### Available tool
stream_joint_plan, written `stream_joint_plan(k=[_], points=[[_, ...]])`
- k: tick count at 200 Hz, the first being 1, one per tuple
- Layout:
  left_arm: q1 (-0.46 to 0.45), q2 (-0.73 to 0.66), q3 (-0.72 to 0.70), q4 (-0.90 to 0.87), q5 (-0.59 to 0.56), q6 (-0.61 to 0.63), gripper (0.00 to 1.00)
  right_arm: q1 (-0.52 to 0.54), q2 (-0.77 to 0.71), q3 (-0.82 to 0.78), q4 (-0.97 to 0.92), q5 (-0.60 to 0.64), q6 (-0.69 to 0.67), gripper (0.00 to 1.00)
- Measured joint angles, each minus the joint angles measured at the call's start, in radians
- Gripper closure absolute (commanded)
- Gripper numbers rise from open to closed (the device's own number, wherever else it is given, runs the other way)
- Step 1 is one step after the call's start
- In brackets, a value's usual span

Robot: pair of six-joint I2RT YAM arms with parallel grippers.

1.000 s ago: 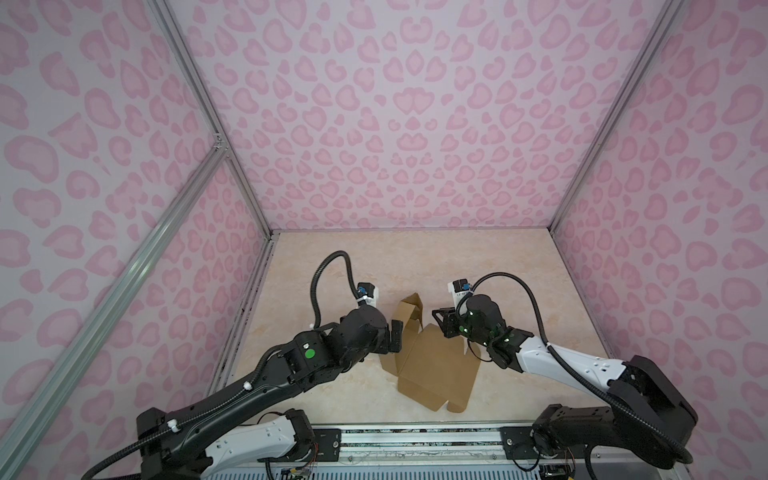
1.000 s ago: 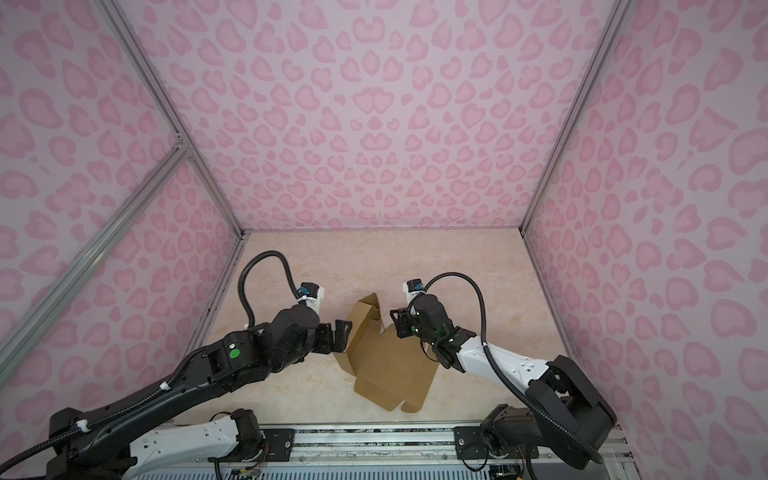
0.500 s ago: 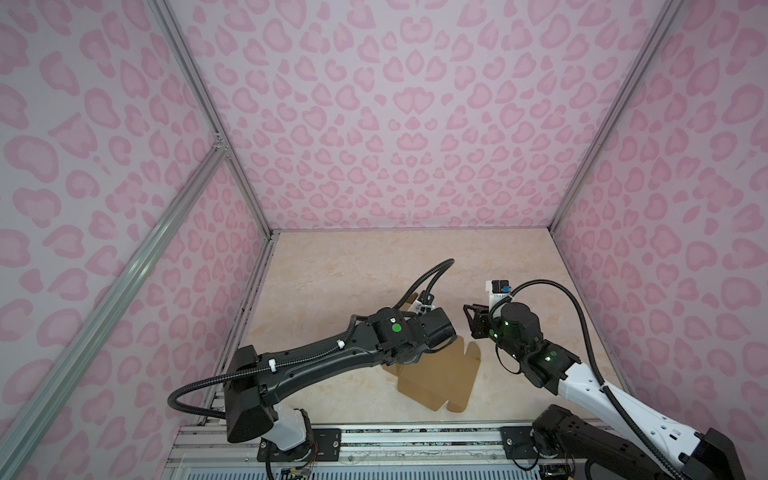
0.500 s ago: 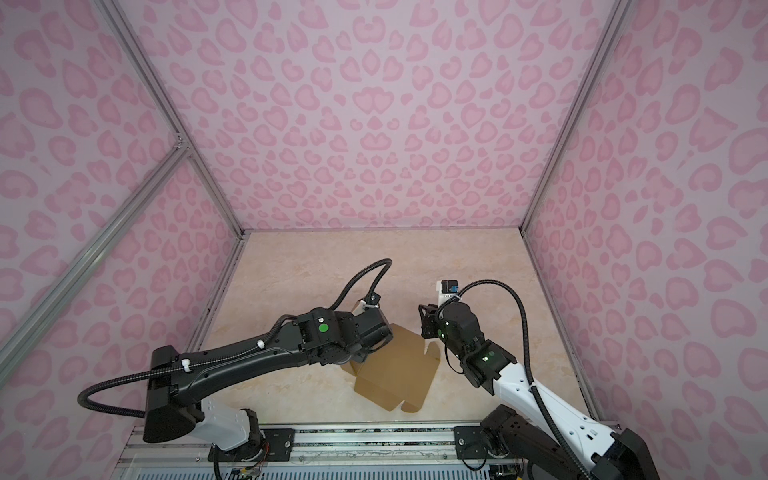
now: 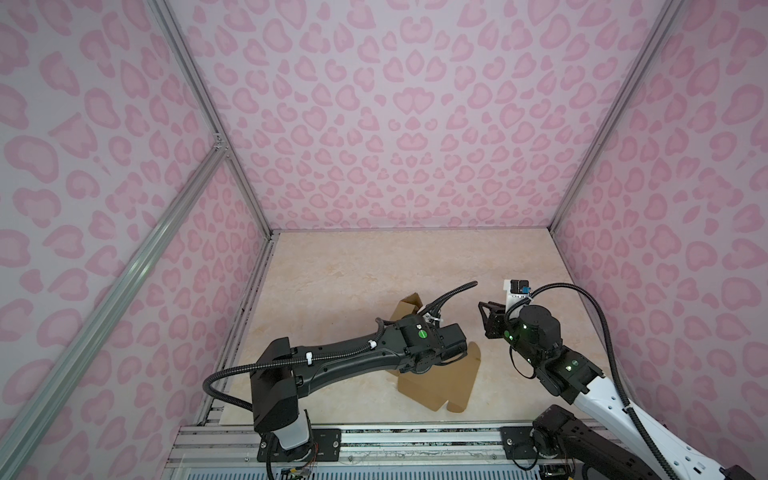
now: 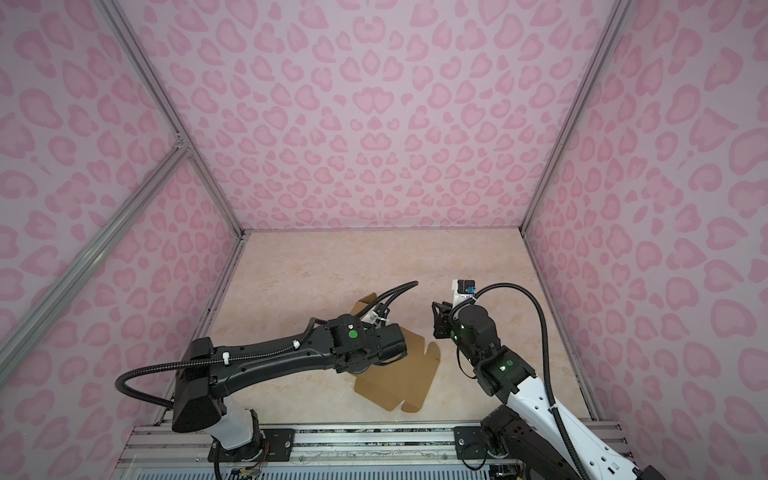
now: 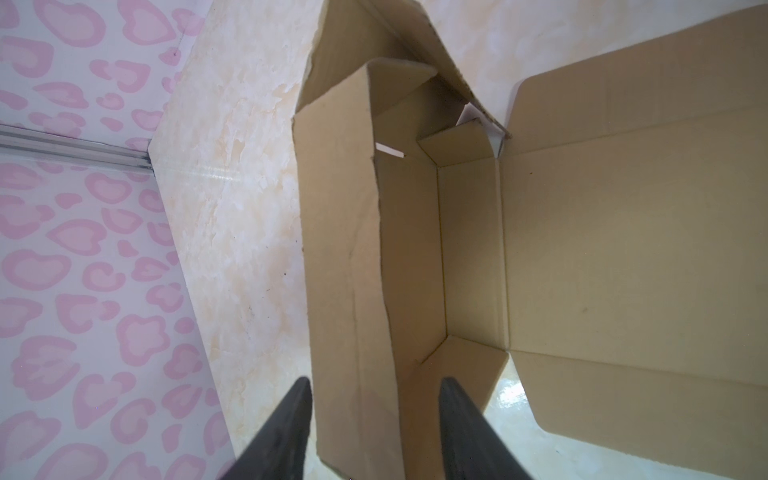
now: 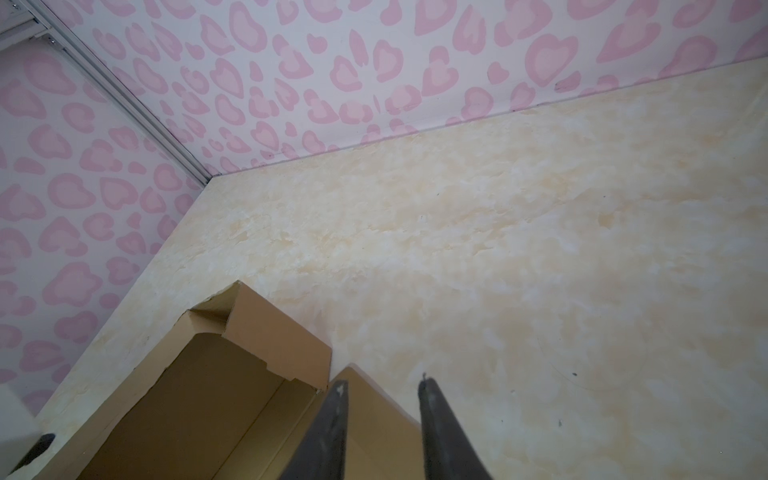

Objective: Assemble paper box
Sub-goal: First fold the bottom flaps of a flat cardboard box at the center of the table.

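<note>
The paper box [image 5: 440,384] is brown cardboard, half folded, lying near the table's front middle in both top views [image 6: 395,384]. One flap [image 5: 409,307] stands up at its far end. My left arm's wrist [image 5: 440,338] lies across the box and hides the fingers there. In the left wrist view my left gripper [image 7: 376,386] is open, straddling the folded-up side wall [image 7: 349,270]; one finger is outside it, the other inside the tray. The flat lid panel [image 7: 623,249] lies beside. My right gripper [image 5: 488,320] hovers just right of the box, open [image 8: 382,386] and holding nothing.
Pink heart-patterned walls [image 5: 415,124] close in the beige marbled table [image 5: 374,266] on three sides. A metal rail [image 5: 374,436] carrying both arm bases runs along the front edge. The left arm's black cable [image 5: 453,293] loops above the raised flap.
The left arm has swung from the box's left side across it, and its jaws have narrowed around the side wall. The right gripper has drawn back to the right, off the box.
</note>
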Motion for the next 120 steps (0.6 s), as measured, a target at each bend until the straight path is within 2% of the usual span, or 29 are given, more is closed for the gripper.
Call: stream_joint_plan(k=[31, 75, 79, 120], points=[[-0.016, 0.028, 0.0, -0.014, -0.013, -0.007, 0.6, -0.003, -0.017, 0.0, -0.007, 0.008, -0.002, 0.68], [-0.018, 0.038, -0.012, -0.021, -0.035, -0.014, 0.63, -0.004, -0.034, 0.002, -0.011, 0.026, -0.002, 0.69], [-0.018, 0.038, -0.016, -0.02, -0.038, -0.014, 0.67, -0.004, -0.035, 0.002, -0.011, 0.026, -0.002, 0.69], [-0.018, 0.038, -0.043, -0.023, -0.084, -0.017, 0.75, -0.004, -0.044, 0.002, -0.011, 0.034, 0.0, 0.69]])
